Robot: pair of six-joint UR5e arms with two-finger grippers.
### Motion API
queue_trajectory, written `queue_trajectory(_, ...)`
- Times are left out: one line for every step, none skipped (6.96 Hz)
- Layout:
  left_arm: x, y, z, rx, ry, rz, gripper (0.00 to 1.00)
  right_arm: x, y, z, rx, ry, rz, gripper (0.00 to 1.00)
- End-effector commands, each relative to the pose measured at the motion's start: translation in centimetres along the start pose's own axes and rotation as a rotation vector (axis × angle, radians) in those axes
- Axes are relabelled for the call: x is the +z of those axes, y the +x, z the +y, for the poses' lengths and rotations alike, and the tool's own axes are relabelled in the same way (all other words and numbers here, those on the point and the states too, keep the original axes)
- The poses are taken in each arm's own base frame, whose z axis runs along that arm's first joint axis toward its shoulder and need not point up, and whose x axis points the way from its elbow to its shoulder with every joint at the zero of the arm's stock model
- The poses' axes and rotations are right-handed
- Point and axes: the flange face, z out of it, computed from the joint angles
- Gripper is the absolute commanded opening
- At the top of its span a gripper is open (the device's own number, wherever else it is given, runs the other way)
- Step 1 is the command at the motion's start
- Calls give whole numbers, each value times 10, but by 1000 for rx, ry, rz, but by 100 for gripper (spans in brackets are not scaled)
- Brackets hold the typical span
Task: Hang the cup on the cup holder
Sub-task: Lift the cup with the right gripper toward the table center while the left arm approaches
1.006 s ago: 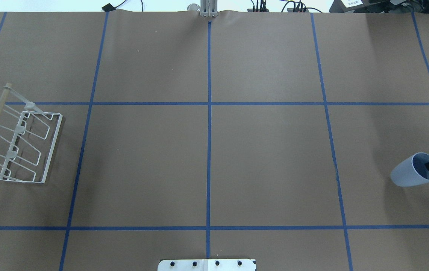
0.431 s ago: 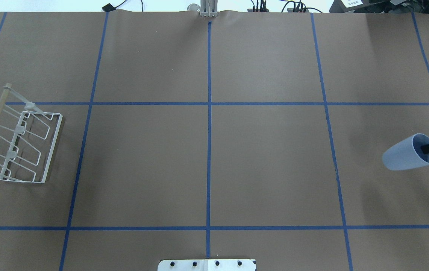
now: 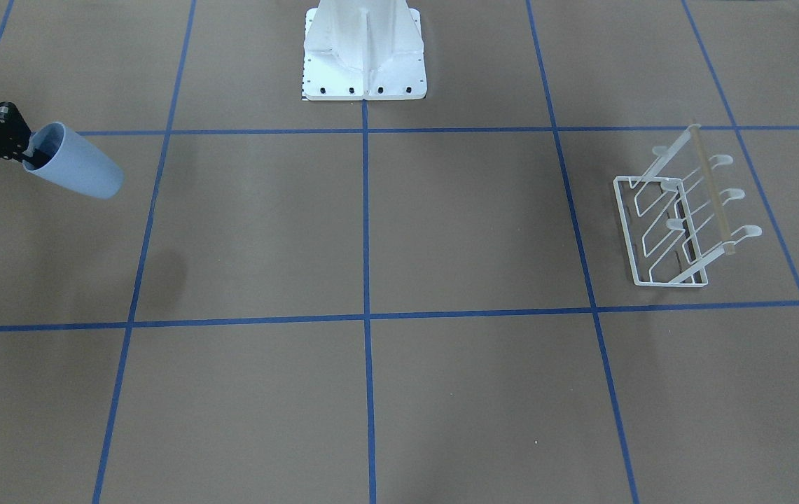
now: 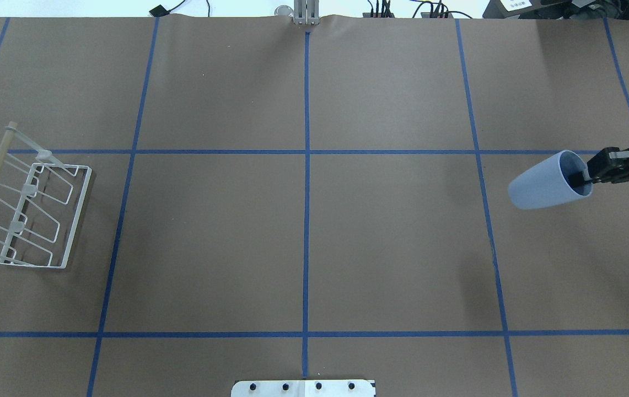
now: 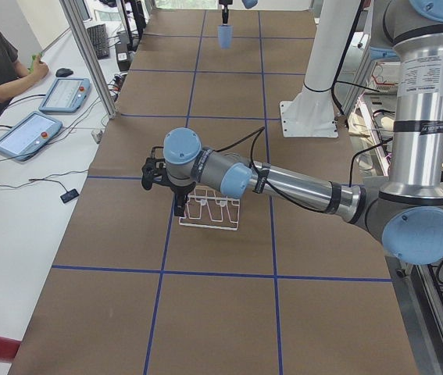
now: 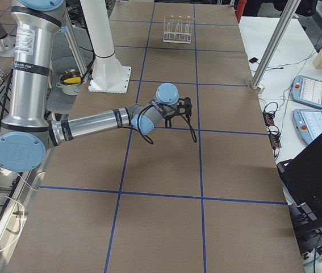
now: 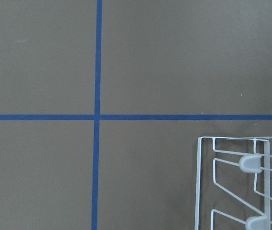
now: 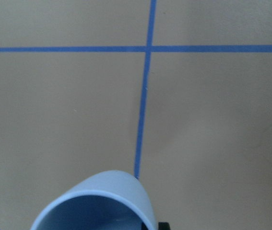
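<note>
Light-blue tapered plastic cup (image 4: 546,182), smooth and handleless, held tipped on its side above the brown tabletop's (image 4: 391,231) right end.
One cup, one white wire cup holder (image 4: 33,209) far left. The right gripper's (image 4: 583,177) jaws pinch the rim. The overhead view misses the left gripper (image 5: 177,205); the left side view shows it over the holder, jaws impossible to tell.

Matte plastic cup (image 4: 540,186); white wire cup holder (image 4: 30,189)
</note>
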Motion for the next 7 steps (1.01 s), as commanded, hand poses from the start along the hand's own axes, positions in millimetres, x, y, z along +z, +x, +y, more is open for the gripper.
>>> queue_trajectory(21,79,-9,-17,3,127,98,21,-86,-14,119,-38,-85,0)
queue_trajectory(36,125,-9,-64,-13,183,98,33,-130,-14,208,-64,-132,0)
queue_trajectory(38,157,-10,-121,-11,244,98,46,-165,-7,274,-96,-173,0)
queue_trajectory(59,187,7,24,11,305,98,61,-186,3,285,-93,-205,0)
queue_trajectory(70,202,13,78,74,320,98,79,-203,14,296,-82,-234,0)
queue_trajectory(70,218,9,32,65,340,98,95,-216,24,313,-75,-251,0)
queue_trajectory(66,241,9,-35,45,371,98,100,-229,32,323,-77,-293,0)
